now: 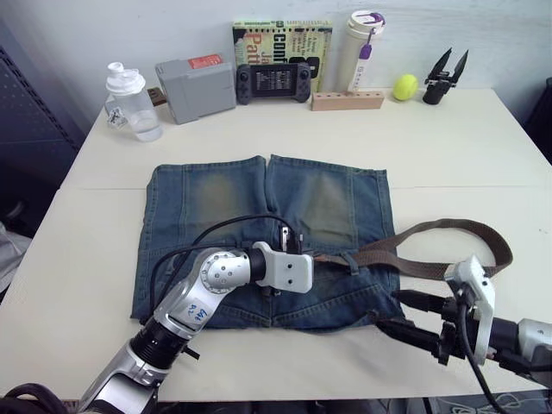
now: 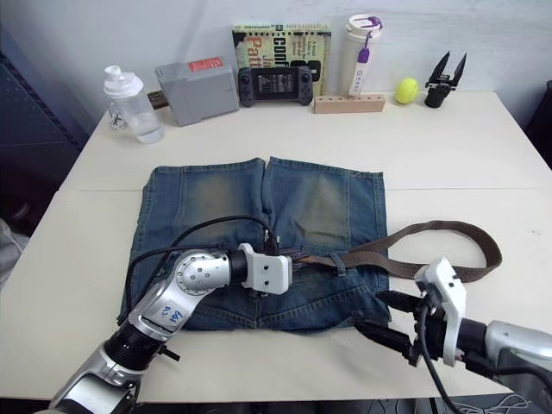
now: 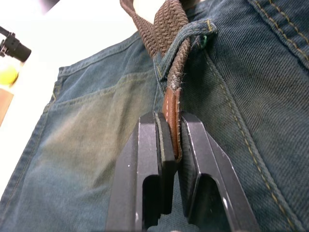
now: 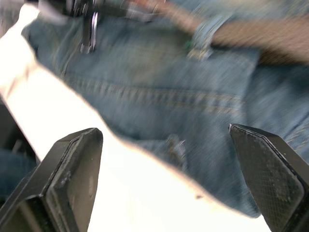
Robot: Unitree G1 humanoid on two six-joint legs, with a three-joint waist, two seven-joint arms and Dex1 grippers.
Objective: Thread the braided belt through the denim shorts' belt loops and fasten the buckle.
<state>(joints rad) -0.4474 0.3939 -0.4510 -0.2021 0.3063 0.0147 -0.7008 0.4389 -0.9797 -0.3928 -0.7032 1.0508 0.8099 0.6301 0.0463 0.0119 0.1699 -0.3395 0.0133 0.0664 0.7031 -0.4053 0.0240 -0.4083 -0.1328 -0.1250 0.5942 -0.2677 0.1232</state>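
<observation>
A pale counter (image 1: pixel 483 138) against a light wall carries a row of clutter at its back edge: a shaker bottle (image 1: pixel 131 102), a grey box (image 1: pixel 195 87), a game controller (image 1: pixel 272 83) and a tennis ball (image 1: pixel 405 86). The denim shorts (image 1: pixel 216 207) lie flat in the middle, waistband toward the robot. The braided belt (image 1: pixel 448 227) runs from a belt loop (image 3: pixel 186 41) on the waistband out in a slack curve over the shorts' right edge onto the counter. The left end effector (image 3: pixel 169 135) is clenched on the belt's leather tip just past that loop. The right end effector (image 2: pixel 388 319) hovers released near the shorts' right corner, touching nothing.

The belt looks light and floppy, so it will likely sag and twist unless pulled taut. The stiff leather tip seems the best hold for feeding. The loops are soft denim and may collapse flat.
</observation>
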